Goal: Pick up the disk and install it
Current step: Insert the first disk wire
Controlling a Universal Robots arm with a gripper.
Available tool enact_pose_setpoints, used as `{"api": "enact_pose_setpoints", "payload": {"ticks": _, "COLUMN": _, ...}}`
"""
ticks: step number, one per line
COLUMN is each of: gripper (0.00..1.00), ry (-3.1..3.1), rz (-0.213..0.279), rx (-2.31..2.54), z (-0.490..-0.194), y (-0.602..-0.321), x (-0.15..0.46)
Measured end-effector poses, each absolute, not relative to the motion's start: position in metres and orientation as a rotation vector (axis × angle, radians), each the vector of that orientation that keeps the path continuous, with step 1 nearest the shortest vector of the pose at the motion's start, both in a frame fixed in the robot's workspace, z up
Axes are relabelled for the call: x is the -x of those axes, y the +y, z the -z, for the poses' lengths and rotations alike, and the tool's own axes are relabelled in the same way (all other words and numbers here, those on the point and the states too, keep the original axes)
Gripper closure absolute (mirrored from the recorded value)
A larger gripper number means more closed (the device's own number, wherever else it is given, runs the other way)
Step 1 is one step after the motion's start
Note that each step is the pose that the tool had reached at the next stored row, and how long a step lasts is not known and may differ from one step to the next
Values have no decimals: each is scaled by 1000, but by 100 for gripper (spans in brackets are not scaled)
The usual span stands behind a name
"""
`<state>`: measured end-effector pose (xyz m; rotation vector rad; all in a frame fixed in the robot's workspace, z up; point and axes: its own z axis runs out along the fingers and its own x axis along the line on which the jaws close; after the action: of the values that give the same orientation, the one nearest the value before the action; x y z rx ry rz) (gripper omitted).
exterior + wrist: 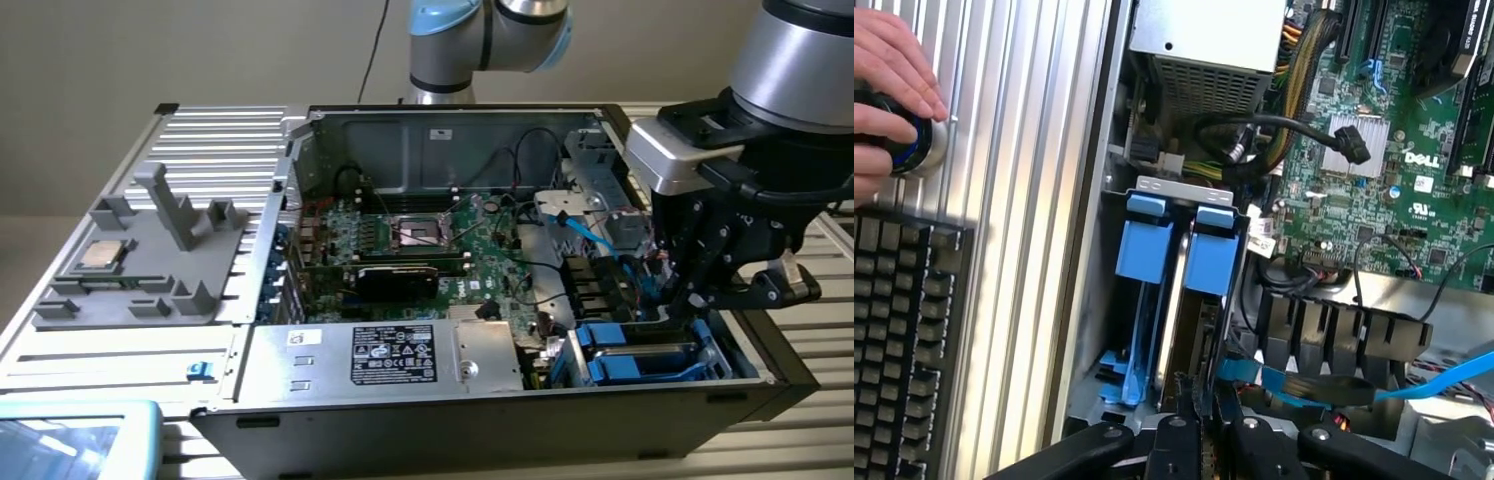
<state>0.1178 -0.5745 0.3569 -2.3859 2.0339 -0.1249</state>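
My gripper (1199,402), jaws narrow, pinches the disk (1174,330) edge-on inside the blue bay (1184,188). I'd hold it upright, square to the bay, pushing straight and gently.

Both views share the drive bay (1184,188), wrist view nearer.

I see an open computer case (467,430) on the slatted bench (127,355), motherboard (447,240) and silver power supply (387,355) inside; a processor chip (102,256) sits on a grey holder (180,220).
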Motion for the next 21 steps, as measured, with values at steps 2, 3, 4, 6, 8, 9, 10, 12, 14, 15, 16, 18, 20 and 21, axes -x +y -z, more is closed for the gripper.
{"api": "enact_pose_setpoints", "payload": {"ticks": 2, "gripper": 83, "ry": 2038, "rz": 133, "rx": 2392, "z": -356, "y": -572, "x": -115}}
{"api": "enact_pose_setpoints", "payload": {"ticks": 3, "gripper": 83, "ry": 2042, "rz": 141, "rx": 2397, "z": -356, "y": -571, "x": -115}}
{"api": "enact_pose_setpoints", "payload": {"ticks": 4, "gripper": 83, "ry": 2047, "rz": 148, "rx": 2404, "z": -356, "y": -570, "x": -115}}
{"api": "enact_pose_setpoints", "payload": {"ticks": 6, "gripper": 83, "ry": 2058, "rz": 155, "rx": 2419, "z": -355, "y": -568, "x": -115}}
{"api": "enact_pose_setpoints", "payload": {"ticks": 8, "gripper": 83, "ry": 2070, "rz": 140, "rx": 2436, "z": -355, "y": -566, "x": -115}}
{"api": "enact_pose_setpoints", "payload": {"ticks": 9, "gripper": 83, "ry": 2077, "rz": 127, "rx": 2445, "z": -355, "y": -566, "x": -115}}
{"api": "enact_pose_setpoints", "payload": {"ticks": 10, "gripper": 83, "ry": 2082, "rz": 116, "rx": 2452, "z": -355, "y": -566, "x": -115}}
{"api": "enact_pose_setpoints", "payload": {"ticks": 12, "gripper": 83, "ry": 2086, "rz": 111, "rx": 2454, "z": -355, "y": -566, "x": -115}}
{"api": "enact_pose_setpoints", "payload": {"ticks": 14, "gripper": 83, "ry": 2086, "rz": 111, "rx": 2454, "z": -354, "y": -566, "x": -115}}
{"api": "enact_pose_setpoints", "payload": {"ticks": 15, "gripper": 83, "ry": 2087, "rz": 111, "rx": 2454, "z": -354, "y": -566, "x": -116}}
{"api": "enact_pose_setpoints", "payload": {"ticks": 16, "gripper": 83, "ry": 2088, "rz": 109, "rx": 2455, "z": -354, "y": -566, "x": -116}}
{"api": "enact_pose_setpoints", "payload": {"ticks": 18, "gripper": 83, "ry": 2093, "rz": 99, "rx": 2459, "z": -354, "y": -566, "x": -118}}
{"api": "enact_pose_setpoints", "payload": {"ticks": 20, "gripper": 83, "ry": 2100, "rz": 87, "rx": 2464, "z": -353, "y": -566, "x": -119}}
{"api": "enact_pose_setpoints", "payload": {"ticks": 21, "gripper": 83, "ry": 2102, "rz": 81, "rx": 2468, "z": -353, "y": -566, "x": -119}}
